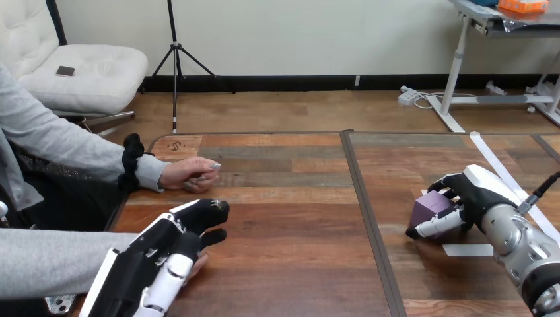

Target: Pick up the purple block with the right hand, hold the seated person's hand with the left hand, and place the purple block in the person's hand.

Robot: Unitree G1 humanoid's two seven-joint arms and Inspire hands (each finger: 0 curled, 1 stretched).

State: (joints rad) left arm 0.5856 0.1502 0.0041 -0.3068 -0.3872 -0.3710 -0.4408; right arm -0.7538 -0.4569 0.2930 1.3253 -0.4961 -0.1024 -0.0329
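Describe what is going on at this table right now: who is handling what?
The robot's right hand has its fingers and thumb curled round the purple block on the right of the wooden table. Its left hand lies over the person's near hand at the front left; whether it grips is unclear. The person's far hand rests on the table farther back. The block is not yet in the person's hand.

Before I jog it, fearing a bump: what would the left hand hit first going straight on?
Likely nothing: the left hand points up-right over bare table, just right of the person's upper hand; depth is unclear.
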